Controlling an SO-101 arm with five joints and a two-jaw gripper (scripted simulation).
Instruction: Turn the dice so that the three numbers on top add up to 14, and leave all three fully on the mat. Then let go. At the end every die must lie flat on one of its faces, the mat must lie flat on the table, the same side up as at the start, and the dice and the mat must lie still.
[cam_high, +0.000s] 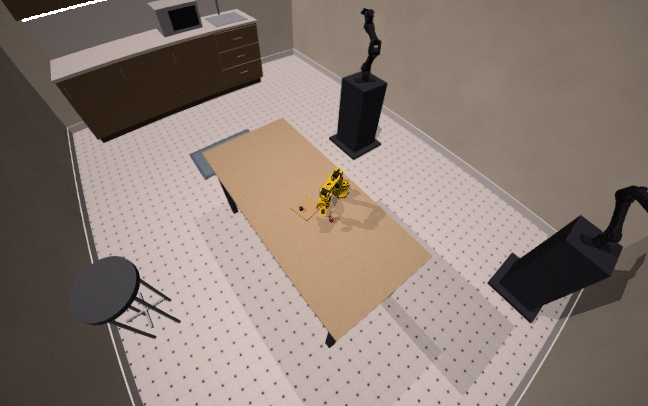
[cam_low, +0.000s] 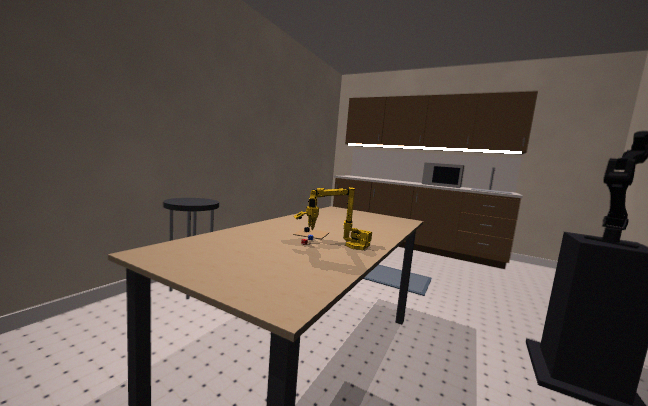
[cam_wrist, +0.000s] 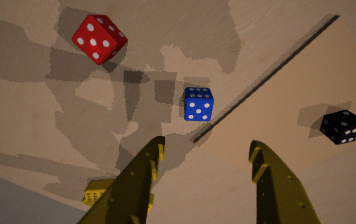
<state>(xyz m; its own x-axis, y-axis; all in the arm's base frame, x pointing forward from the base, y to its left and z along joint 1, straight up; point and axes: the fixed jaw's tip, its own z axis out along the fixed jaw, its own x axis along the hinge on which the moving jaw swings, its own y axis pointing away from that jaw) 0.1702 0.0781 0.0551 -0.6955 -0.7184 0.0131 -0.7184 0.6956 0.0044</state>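
The mat is a thin tan square on the table. A black die sits on it. A blue die lies on the table just outside the mat's edge, near a corner; the wrist view shows its five and six faces. A red die lies on the table farther from the mat, its five face showing. Which number is on top of each die is not certain. My gripper is open and empty, raised above the table near the blue die.
The arm's yellow base stands on the table near one long edge. The arm's shadow falls across the table around the red and blue dice. A stool stands off the opposite side.
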